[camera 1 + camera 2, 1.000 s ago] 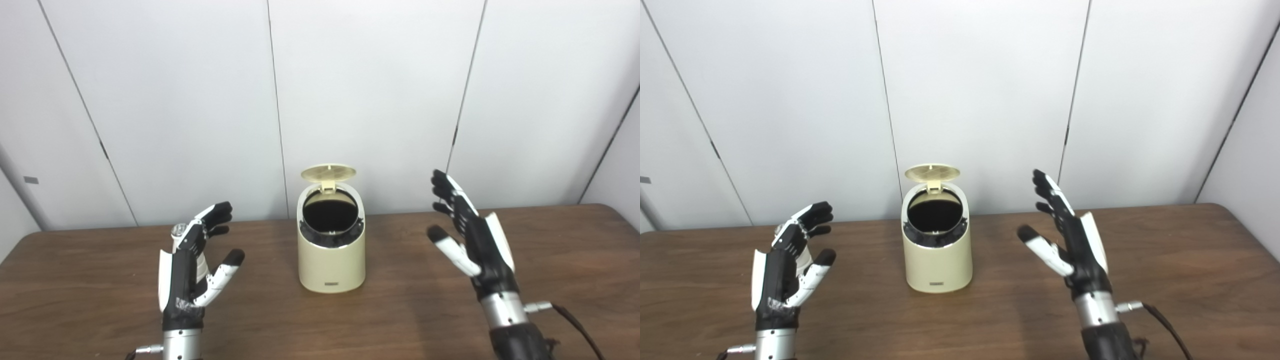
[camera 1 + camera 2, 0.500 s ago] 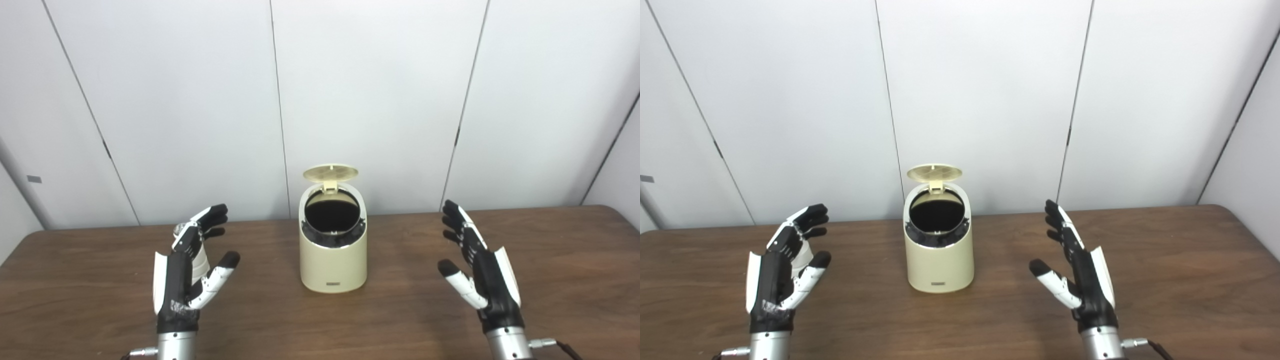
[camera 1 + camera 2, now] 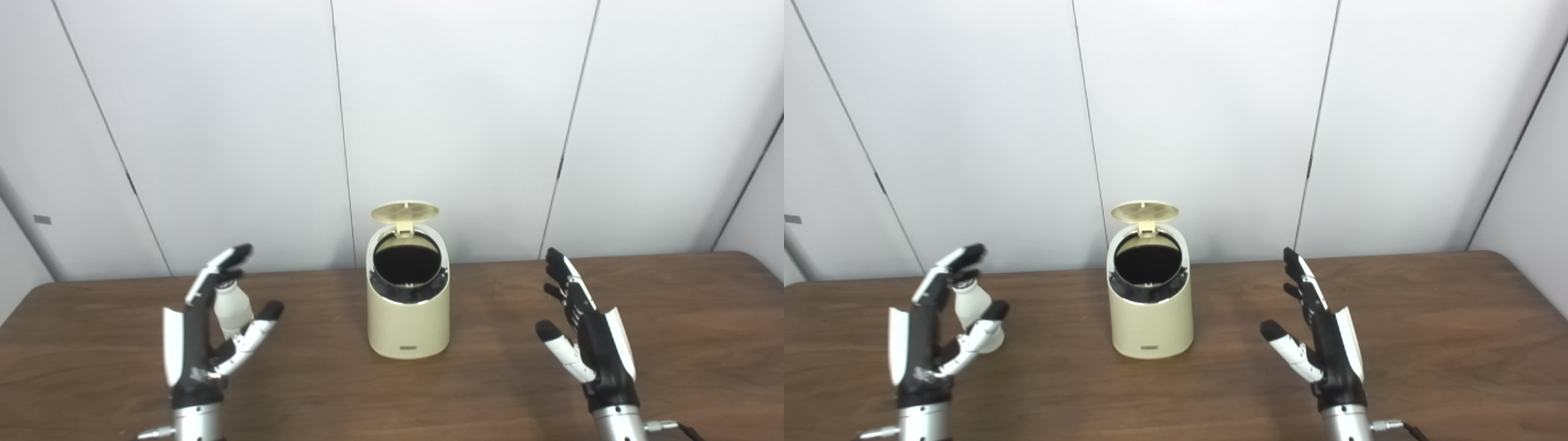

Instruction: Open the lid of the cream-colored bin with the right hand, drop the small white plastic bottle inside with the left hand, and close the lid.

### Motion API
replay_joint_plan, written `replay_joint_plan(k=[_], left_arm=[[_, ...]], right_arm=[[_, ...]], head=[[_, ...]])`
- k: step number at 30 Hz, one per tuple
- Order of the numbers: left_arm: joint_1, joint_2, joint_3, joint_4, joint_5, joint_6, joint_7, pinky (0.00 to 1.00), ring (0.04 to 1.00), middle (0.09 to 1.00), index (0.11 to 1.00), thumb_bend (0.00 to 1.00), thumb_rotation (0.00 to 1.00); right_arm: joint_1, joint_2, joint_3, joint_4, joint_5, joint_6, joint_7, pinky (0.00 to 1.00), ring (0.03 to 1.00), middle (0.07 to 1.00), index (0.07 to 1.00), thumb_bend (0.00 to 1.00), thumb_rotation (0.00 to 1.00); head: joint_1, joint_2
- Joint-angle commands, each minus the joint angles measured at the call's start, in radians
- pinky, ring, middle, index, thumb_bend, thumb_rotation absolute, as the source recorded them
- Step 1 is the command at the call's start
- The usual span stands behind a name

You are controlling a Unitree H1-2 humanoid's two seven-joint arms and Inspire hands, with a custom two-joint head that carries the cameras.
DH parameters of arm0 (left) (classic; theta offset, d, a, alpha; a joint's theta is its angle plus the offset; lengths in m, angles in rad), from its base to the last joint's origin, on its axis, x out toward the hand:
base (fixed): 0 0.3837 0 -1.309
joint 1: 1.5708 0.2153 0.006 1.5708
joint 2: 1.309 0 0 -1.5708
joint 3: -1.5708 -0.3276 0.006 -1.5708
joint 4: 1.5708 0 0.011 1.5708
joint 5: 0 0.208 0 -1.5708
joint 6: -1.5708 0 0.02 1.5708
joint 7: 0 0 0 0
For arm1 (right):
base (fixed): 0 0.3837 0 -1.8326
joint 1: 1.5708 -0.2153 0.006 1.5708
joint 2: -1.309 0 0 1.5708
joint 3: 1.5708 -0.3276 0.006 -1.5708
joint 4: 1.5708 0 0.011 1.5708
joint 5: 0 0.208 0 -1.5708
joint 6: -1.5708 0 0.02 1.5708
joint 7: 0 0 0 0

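Seeing my left robot hand [image 3: 202, 343] spread, white bottle [image 3: 232, 309] upright beside its fingers near the surface [image 3: 490, 392] left edge, cream bin [image 3: 408, 306] central, lid [image 3: 405, 212] up, right robot hand [image 3: 588, 343] spread, empty.

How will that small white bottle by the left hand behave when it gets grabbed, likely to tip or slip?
The small white bottle stands upright, narrow and fairly tall, so a sideways nudge could probably tip it. Its smooth rounded plastic looks slippery, and it would likely roll if it fell. It is probably light. The left hand is open around it, fingers above its cap.
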Motion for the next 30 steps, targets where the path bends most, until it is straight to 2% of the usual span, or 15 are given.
replay_joint_plan(k=[1,5,10,12,17,21,25,30], left_arm=[[-0.048,0.017,0.011,-0.048,0.063,-0.019,0.051,0.81,0.833,0.801,0.785,0.85,0.55],[-0.061,0.026,0.037,-0.059,0.169,-0.018,0.109,0.81,0.841,0.798,0.782,0.87,0.52],[-0.078,0.023,0.075,-0.054,0.179,0.022,0.111,0.82,0.847,0.801,0.787,0.92,0.51],[-0.082,0.025,0.084,-0.051,0.163,0.043,0.094,0.84,0.853,0.809,0.794,0.91,0.50],[-0.096,0.034,0.109,-0.047,0.126,0.176,0.028,0.84,0.890,0.868,0.845,0.97,0.50],[-0.118,0.042,0.130,-0.020,0.052,0.261,-0.026,0.97,0.977,0.961,0.938,1.00,0.50],[-0.141,0.060,0.144,0.037,0.012,0.295,-0.039,1.00,0.999,0.998,0.995,1.00,0.50],[-0.162,0.073,0.157,0.125,-0.034,0.276,-0.031,1.00,1.000,1.000,0.997,1.00,0.48]], right_arm=[[-0.034,-0.007,-0.006,-0.021,0.003,-0.049,-0.013,0.85,0.920,0.932,0.926,0.92,0.86],[-0.035,-0.008,-0.007,-0.021,0.007,-0.044,-0.010,0.86,0.926,0.936,0.930,0.91,0.86],[-0.038,-0.017,-0.010,-0.001,0.018,-0.057,-0.008,0.86,0.927,0.937,0.929,0.92,0.85],[-0.038,-0.019,-0.011,0.001,0.014,-0.056,-0.010,0.85,0.923,0.934,0.926,0.92,0.85],[-0.035,-0.018,-0.006,-0.008,0.009,-0.050,-0.009,0.84,0.916,0.933,0.925,0.91,0.85],[-0.035,-0.022,-0.006,-0.004,0.010,-0.050,-0.007,0.83,0.914,0.933,0.922,0.91,0.85],[-0.034,-0.025,-0.006,0.003,0.016,-0.053,-0.005,0.84,0.914,0.933,0.920,0.91,0.84],[-0.034,-0.030,-0.004,0.013,0.022,-0.064,-0.004,0.83,0.912,0.934,0.922,0.92,0.84]], head=[[0.001,0.001],[0.006,-0.003],[0.010,-0.006],[0.013,-0.008],[0.018,-0.011],[0.023,-0.013],[0.022,-0.016],[0.024,-0.015]])
